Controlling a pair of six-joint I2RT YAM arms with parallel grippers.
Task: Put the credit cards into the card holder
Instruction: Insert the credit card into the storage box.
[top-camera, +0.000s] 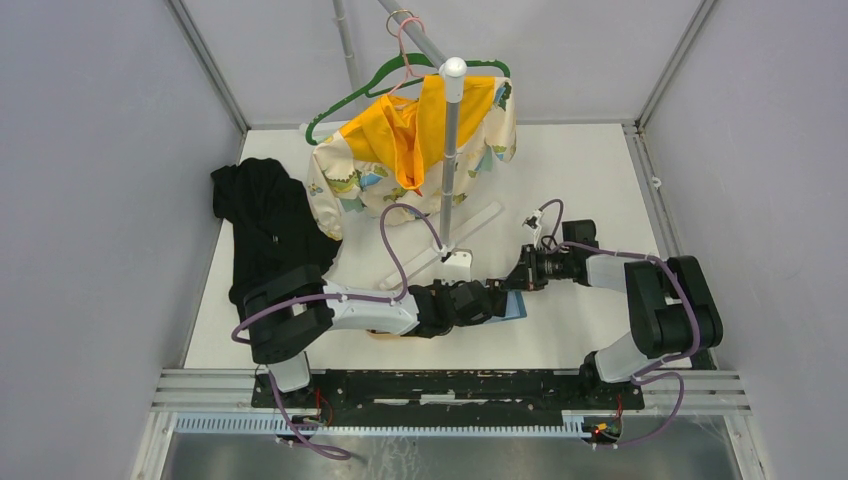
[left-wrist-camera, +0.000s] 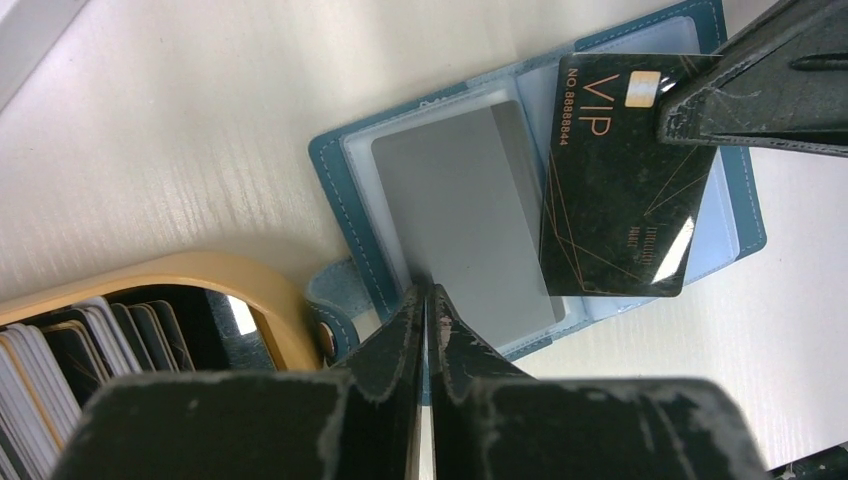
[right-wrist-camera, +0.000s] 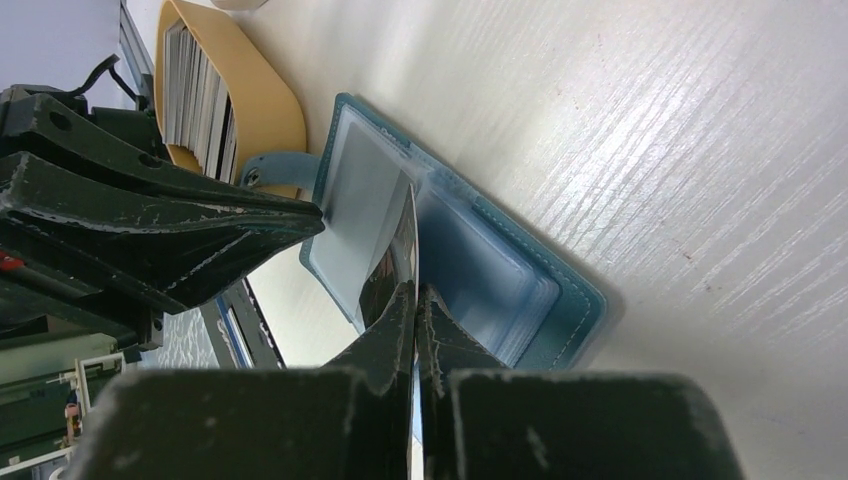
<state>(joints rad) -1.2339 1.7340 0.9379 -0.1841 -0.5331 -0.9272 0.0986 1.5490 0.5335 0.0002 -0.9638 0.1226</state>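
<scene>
Over the open card holder (left-wrist-camera: 335, 170), right hand (right-wrist-camera: 414, 292) pinches black card (left-wrist-camera: 615, 190).

My left gripper (left-wrist-camera: 425, 292) is scuffed black plastic. The card holder (left-wrist-camera: 340, 190) looks like stitched teal leather with clear plastic sleeves; the black card (left-wrist-camera: 615, 190) is glossy, the grey card (left-wrist-camera: 460, 210) matt.

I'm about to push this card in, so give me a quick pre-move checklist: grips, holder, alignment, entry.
1. Right gripper shut on the black VIP card: ok.
2. Card holder lying open, clear pockets facing up: ok.
3. Left gripper closed on the holder's inner page, steadying it: looks ok.
4. Card square to the pockets: not ok, it sits skewed.
5. Card's leading edge inside a pocket mouth: cannot tell.
</scene>
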